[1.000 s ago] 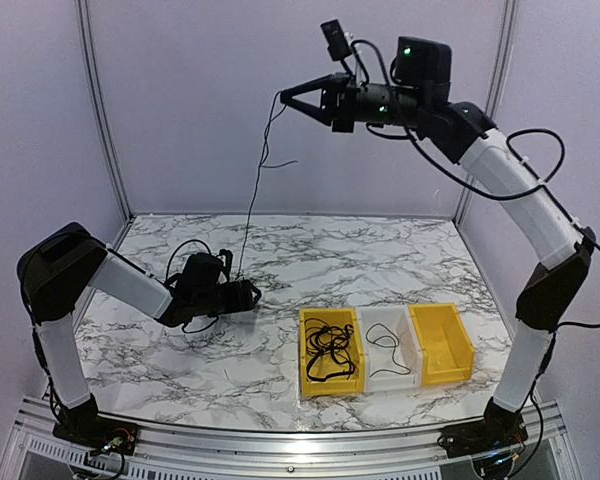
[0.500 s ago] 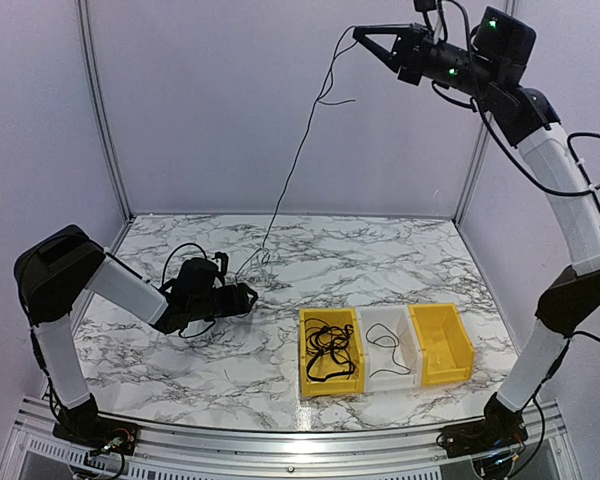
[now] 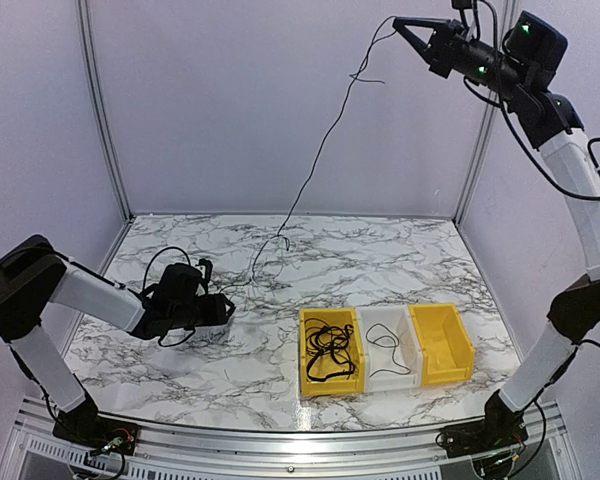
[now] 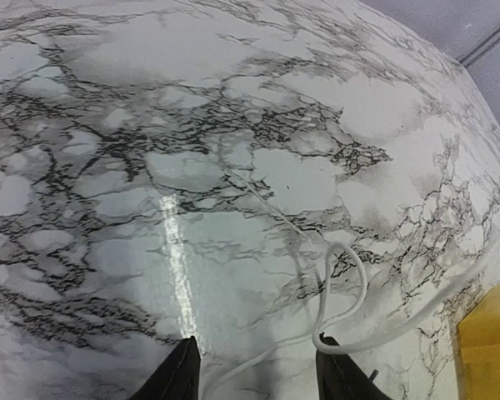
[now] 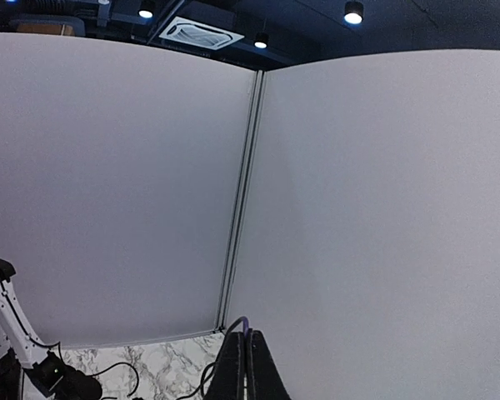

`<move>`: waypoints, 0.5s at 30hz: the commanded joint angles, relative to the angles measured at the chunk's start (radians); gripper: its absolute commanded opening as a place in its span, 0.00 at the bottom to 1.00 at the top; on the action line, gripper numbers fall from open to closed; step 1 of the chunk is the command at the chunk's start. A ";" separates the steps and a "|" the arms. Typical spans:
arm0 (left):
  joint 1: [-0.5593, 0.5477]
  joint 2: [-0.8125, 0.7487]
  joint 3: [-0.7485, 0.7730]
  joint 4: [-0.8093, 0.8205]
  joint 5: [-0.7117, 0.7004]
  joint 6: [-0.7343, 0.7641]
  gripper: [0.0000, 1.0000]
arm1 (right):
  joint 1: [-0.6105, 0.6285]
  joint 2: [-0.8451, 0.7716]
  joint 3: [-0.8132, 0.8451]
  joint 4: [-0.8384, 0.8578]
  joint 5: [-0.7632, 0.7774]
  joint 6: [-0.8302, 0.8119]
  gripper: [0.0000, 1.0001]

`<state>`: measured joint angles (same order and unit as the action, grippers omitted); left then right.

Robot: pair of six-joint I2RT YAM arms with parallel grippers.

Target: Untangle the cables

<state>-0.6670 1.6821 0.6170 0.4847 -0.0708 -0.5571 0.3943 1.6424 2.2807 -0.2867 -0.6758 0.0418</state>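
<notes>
While the right gripper (image 3: pixel 398 22) hangs high at the far right, its jaws are pressed together on a black cable (image 3: pixel 320 150). That cable drops from the tips in a long slant, down and left, to meet the table (image 3: pixel 400 260) near its far middle. A short loose end juts sideways from it a little below the jaws. On the right wrist view the two fingers (image 5: pixel 248 367) meet with no gap, and a dark strand pokes out just above where they join.

Down low on the left, the left gripper (image 3: pixel 226 310) sits close over the marble, pointing right. Its jaws stand partly apart and grip nothing. The wrist view shows the two dark fingertips (image 4: pixel 182 371) with bare table between them and a thin pale strand crossing that gap. A white cable (image 4: pixel 364 285) curls into a small loop just beyond the right fingertip, then runs off to the right. Whether that tip touches it, I cannot tell.

At the front right of the table, three bins sit side by side, touching. The left yellow bin (image 3: pixel 305 350) holds a heap of black cables (image 3: pixel 328 352). The white bin (image 3: pixel 405 340) holds one black strand (image 3: pixel 383 350). The right yellow bin (image 3: pixel 450 345) stands well apart from both grippers.
</notes>
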 commanded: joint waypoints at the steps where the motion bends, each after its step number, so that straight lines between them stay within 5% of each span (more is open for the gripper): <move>1: 0.001 -0.135 -0.048 -0.155 -0.127 0.060 0.48 | -0.009 -0.016 -0.040 0.052 0.045 -0.020 0.00; 7: 0.006 -0.241 -0.132 -0.319 -0.241 0.025 0.50 | -0.040 0.011 -0.014 0.014 0.085 -0.028 0.00; 15: 0.006 -0.495 -0.195 -0.432 -0.387 -0.072 0.45 | -0.081 -0.100 -0.613 -0.014 0.147 -0.119 0.00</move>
<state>-0.6651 1.2903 0.4332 0.1425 -0.3515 -0.5831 0.3374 1.5364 1.8427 -0.2447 -0.5995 0.0071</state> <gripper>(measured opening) 0.461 0.019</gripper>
